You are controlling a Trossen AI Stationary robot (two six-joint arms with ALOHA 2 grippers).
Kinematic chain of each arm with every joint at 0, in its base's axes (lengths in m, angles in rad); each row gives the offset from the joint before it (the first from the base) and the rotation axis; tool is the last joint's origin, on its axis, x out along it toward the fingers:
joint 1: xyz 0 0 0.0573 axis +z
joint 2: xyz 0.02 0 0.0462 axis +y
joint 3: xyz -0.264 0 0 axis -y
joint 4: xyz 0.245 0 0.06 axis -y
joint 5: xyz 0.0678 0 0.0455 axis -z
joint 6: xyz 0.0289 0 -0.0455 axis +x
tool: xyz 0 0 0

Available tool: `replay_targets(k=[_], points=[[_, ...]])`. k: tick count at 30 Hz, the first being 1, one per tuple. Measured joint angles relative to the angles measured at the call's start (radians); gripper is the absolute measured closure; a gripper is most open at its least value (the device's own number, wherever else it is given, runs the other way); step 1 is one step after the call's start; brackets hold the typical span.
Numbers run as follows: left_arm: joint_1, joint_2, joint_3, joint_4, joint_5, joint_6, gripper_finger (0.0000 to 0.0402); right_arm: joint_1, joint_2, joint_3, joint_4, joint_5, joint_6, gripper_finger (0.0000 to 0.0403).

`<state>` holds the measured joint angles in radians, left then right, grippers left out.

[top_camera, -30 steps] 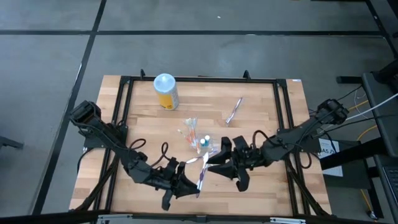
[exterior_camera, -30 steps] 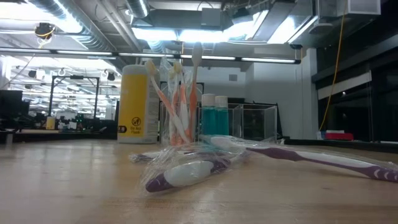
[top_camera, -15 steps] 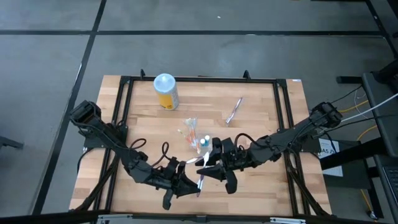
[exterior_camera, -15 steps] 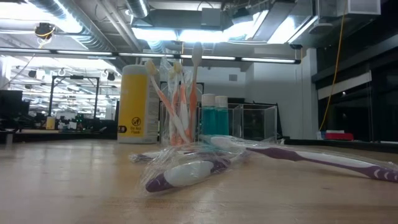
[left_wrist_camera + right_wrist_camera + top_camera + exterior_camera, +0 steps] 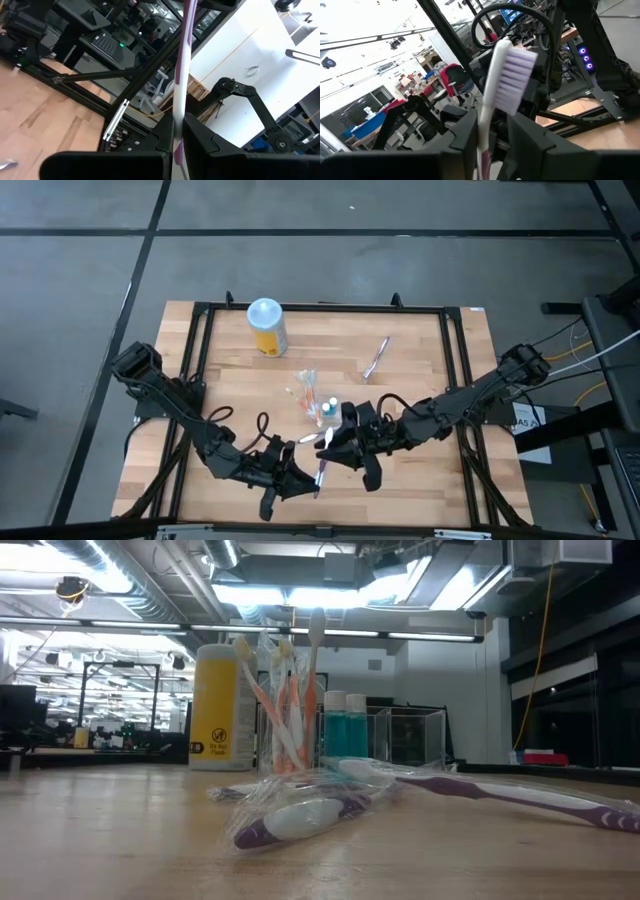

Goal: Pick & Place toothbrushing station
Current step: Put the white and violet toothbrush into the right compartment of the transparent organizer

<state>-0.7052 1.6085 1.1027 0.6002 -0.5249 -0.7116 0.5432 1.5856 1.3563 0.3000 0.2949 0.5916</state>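
Toothbrush [image 5: 321, 472], white and purple, held off the table at the near middle, between the two grippers; long handle [image 5: 181, 65] runs up through the left wrist view, bristled head [image 5: 516, 80] stands in the right wrist view

Left gripper [image 5: 305, 479]: high over the near edge of the table [image 5: 430, 350], claw closed narrow on the toothbrush's handle end, both dark fingers [image 5: 200, 142] pressed against the shaft

Right gripper [image 5: 333, 452]: reaching in from the right, just beside the left one; its fingers [image 5: 465, 131] sit either side of the shaft below the bristles, close to it. Whether they actually clamp it, cannot tell

Rest of the station near mid-table:
- clear holder [image 5: 290, 705] upright, several orange-pink and whitish brushes standing in it
- two small teal bottles [image 5: 345, 730] with white caps just beside it
- clear box [image 5: 410, 737] next to those
- wrapped purple brush [image 5: 300, 815] lying flat in crinkled plastic, nearest the low camera
- second purple brush [image 5: 520, 798] lying flat, to the right in the low view

Apart from the cluster: one more wrapped brush [image 5: 376, 357] lying alone toward the far right of the table; yellow canister [image 5: 266, 326] with pale lid upright near the far edge
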Motion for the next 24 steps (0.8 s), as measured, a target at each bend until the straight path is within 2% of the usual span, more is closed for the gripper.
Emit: replay_targets(k=[8, 18, 24], points=[[-0.022, 0.000, 0.000, -0.017, -0.042, 0.000, 0.0388, 0.024, 0.000, 0.000, -0.003, 0.004, -0.025, 0.0384], [-0.059, -0.002, 0.001, -0.036, -0.112, -0.016, 0.0388, 0.033, 0.000, 0.000, -0.005, 0.014, -0.031, 0.0385], [-0.083, -0.002, 0.002, -0.085, -0.109, -0.062, 0.0329, 0.038, 0.000, 0.011, 0.016, 0.011, -0.060, 0.0386]])
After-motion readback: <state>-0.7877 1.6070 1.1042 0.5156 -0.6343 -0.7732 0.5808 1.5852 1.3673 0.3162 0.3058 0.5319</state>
